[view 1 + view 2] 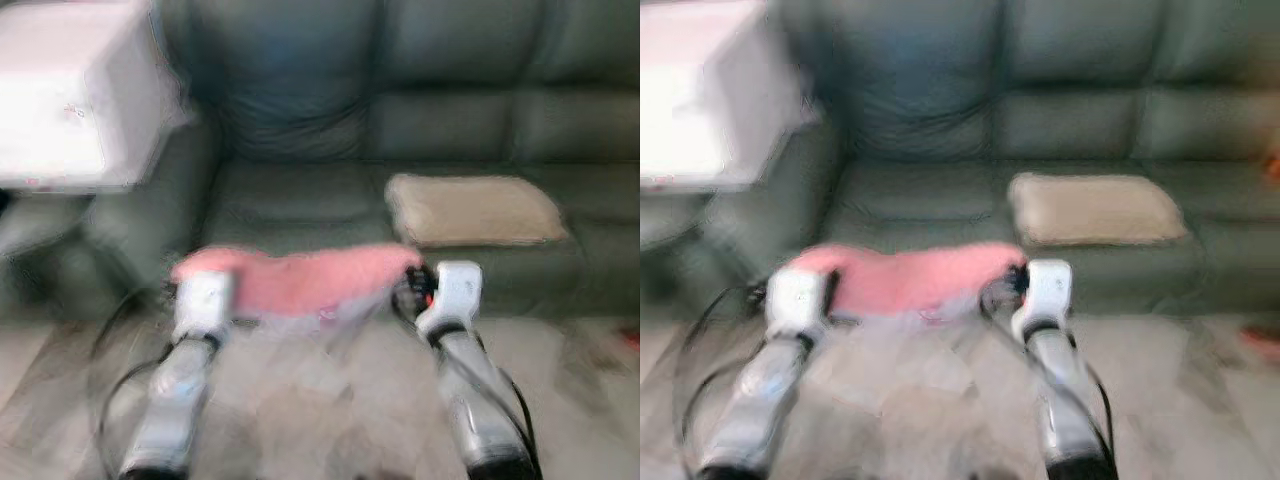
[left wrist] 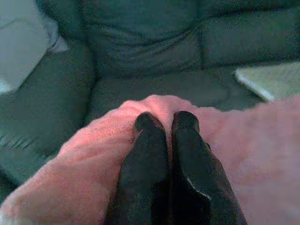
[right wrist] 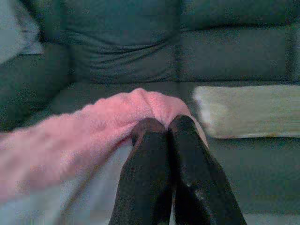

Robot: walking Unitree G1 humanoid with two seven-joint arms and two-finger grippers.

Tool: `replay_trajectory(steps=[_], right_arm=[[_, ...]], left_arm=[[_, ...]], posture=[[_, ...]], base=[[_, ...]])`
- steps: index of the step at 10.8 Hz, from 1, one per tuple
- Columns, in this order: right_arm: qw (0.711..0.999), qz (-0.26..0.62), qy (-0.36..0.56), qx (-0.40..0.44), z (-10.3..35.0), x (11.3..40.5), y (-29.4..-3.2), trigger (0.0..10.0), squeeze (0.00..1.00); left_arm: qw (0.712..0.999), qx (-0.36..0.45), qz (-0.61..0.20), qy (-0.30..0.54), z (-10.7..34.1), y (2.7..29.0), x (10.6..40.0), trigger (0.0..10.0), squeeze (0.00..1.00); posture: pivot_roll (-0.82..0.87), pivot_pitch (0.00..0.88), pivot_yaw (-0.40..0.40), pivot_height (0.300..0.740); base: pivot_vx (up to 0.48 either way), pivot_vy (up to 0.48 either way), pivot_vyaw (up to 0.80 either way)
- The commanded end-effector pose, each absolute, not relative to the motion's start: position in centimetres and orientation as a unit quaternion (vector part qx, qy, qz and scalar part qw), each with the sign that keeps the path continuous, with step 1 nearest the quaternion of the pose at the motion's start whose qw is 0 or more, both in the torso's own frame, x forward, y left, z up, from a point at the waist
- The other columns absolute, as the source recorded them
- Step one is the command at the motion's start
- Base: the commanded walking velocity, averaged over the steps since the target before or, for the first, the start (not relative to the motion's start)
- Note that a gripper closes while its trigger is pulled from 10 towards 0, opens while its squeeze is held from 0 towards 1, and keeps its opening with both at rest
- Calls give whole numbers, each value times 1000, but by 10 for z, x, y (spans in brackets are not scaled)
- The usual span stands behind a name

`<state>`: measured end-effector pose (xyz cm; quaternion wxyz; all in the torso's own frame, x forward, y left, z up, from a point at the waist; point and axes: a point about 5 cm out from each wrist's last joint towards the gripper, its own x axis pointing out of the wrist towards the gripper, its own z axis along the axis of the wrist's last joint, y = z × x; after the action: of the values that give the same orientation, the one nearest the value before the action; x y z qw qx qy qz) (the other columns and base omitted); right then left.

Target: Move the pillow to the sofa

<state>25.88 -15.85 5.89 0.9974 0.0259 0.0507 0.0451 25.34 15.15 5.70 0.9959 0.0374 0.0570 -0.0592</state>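
Note:
A pink fuzzy pillow hangs stretched between my two arms, just in front of the dark green sofa. My left gripper is shut on the pillow's left end, its black fingers pressed into the pink fabric. My right gripper is shut on the right end of the pillow. The eye views are blurred. The pillow is held above the floor, level with the sofa's front edge.
A beige cushion lies on the sofa seat to the right. A white box-like object sits on the sofa's left armrest. Pale tiled floor lies between me and the sofa. Black cables loop beside my left arm.

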Motion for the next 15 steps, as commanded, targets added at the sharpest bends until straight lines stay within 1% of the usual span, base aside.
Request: replay_trajectory(steps=[1, 3, 5, 6, 13, 15], right_arm=[[999, 31, 35, 17, 65, 256, -170, 10000, 0], [998, 29, 47, 15, 60, 250, -173, 10000, 0], [998, 36, 44, 14, 64, 253, -170, 10000, 0], [998, 37, 42, 15, 66, 255, -169, 10000, 0], [998, 43, 47, 17, 64, 254, -166, 10000, 0], [998, 44, 46, 17, 64, 254, -166, 10000, 0]], left_arm=[[996, 39, -66, 35, 67, 147, 253, 10000, 0], [997, 46, -43, 35, 67, 156, 251, 10000, 0], [998, 45, -42, 34, 69, 153, 255, 10000, 0], [998, 36, -37, 44, 68, 152, 257, 10000, 0], [997, 37, -39, 48, 67, 151, 257, 10000, 0], [998, 49, -35, 34, 71, 151, 257, 10000, 0]], posture=[[-3, 0, -25, 740], [3, 0, -29, 740], [1, 0, -29, 740], [-2, 0, -28, 740], [1, 0, -28, 740], [3, 0, -28, 740]], base=[[424, 0, 0], [441, 0, 0], [448, 0, 0], [270, 398, 0], [0, 432, 0], [0, 141, 0]])
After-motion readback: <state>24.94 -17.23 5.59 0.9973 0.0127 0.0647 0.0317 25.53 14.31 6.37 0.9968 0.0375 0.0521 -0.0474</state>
